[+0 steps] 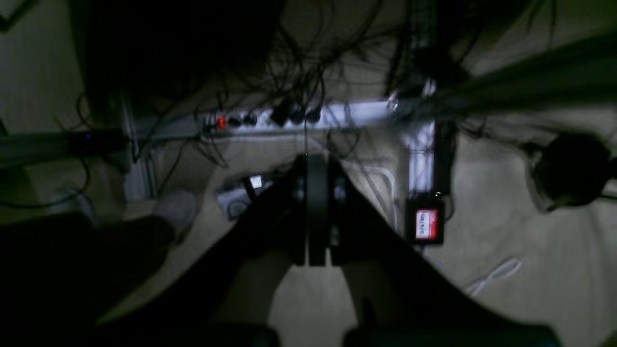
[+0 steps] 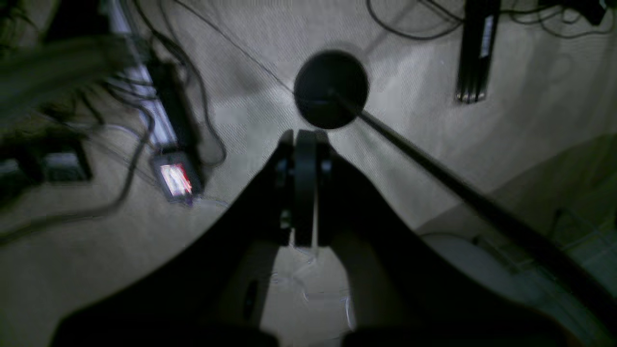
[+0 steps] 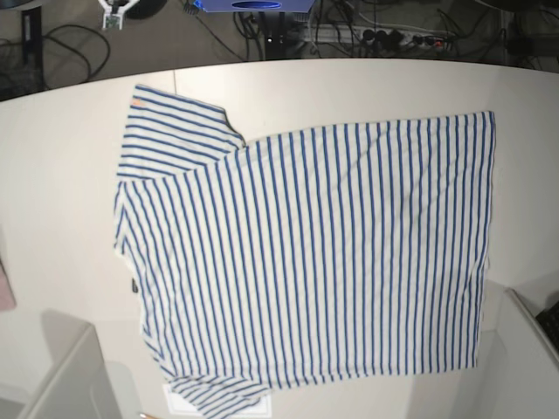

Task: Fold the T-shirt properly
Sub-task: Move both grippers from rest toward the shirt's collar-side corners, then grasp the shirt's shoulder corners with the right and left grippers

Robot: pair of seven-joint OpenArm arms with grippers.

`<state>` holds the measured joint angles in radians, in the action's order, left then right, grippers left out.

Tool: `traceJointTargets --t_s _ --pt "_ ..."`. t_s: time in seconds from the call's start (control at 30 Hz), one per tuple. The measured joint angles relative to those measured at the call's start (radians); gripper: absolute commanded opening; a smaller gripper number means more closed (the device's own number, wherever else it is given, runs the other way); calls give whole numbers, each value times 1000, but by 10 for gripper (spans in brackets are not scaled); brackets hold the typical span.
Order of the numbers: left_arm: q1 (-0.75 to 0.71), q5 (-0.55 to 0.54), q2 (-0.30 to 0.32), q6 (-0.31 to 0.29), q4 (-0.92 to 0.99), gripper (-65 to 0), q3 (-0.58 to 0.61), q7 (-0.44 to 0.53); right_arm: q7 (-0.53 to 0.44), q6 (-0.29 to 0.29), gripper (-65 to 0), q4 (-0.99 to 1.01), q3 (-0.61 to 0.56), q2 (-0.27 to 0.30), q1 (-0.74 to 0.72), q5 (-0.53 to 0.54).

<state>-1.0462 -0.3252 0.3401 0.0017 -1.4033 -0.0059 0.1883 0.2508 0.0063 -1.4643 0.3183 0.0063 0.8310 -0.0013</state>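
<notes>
The T-shirt (image 3: 306, 253) lies spread flat on the white table (image 3: 52, 175) in the base view. It is white with thin blue stripes, its hem to the right and its sleeves to the left. A small orange mark (image 3: 137, 106) shows on the upper sleeve. The tip of my right gripper appears in the base view. In the left wrist view my left gripper (image 1: 316, 161) is shut on nothing and hangs over the floor. My right gripper (image 2: 305, 136) is shut and empty too, also above the floor. The shirt is out of both wrist views.
Grey arm parts sit at the table's bottom left (image 3: 61, 375) and bottom right (image 3: 524, 349) corners. A power strip (image 1: 289, 118) with tangled cables lies on the floor below the left gripper. A round black base (image 2: 331, 89) stands under the right one.
</notes>
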Motion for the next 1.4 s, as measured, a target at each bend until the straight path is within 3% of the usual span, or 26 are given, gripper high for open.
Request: traceJointTargets --t_s 0.2,0.33,0.47,0.6,0.73,0.83,0.9,0.93,1.07,1.1,1.17,1.27,1.37,1.4 --pt "-164 -35 1 -1 -307 -650 -211 -10 112 -1 -650 -315 64 -95 35 2" --pt "-178 -24 -50 5 -447 -650 -334 -22 174 -2 -650 -468 57 -124 14 2" --pt "-154 -24 -32 -5 -480 -650 -348 -128 253 1 -650 -509 15 -129 -98 6" --pt "-107 -24 -21 5 -484 -650 -360 -125 344 -3 -650 -516 -42 -135 -196 10" --pt "-99 -33 -79 -1 -484 -650 -361 -129 362 -3 -650 -517 -47 -128 -272 138" --pt "-75 -40 -150 -7 -483 -650 -393 -143 367 2 -455 -524 -18 -92 -304 288" --pt "-48 -40 -186 0 -485 -650 -431 -138 385 -13 -413 -523 23 -48 -324 409" --pt "-42 -40 -203 0 -492 -635 -449 -135 390 -13 -413 -523 47 -24 -330 485" --pt "-22 -37 -265 -10 -528 -318 -488 -132 475 -8 -407 -467 136 63 -370 846" --pt "-12 -43 -267 -35 -528 -252 -489 -134 500 -5 -407 -430 161 90 -388 947" --pt "7 -42 -265 -93 -525 -166 -491 -141 529 -13 -407 -346 206 129 -432 1046" --pt "13 -114 -266 -214 -526 -146 -521 -140 591 -16 -407 -240 241 159 -484 1085" --pt "13 -299 -264 -292 -486 -179 -592 -137 618 -14 -407 -169 248 159 -513 1089" --pt "14 -359 -254 -290 -469 -183 -622 -161 615 -14 -407 -154 248 162 -513 1091"
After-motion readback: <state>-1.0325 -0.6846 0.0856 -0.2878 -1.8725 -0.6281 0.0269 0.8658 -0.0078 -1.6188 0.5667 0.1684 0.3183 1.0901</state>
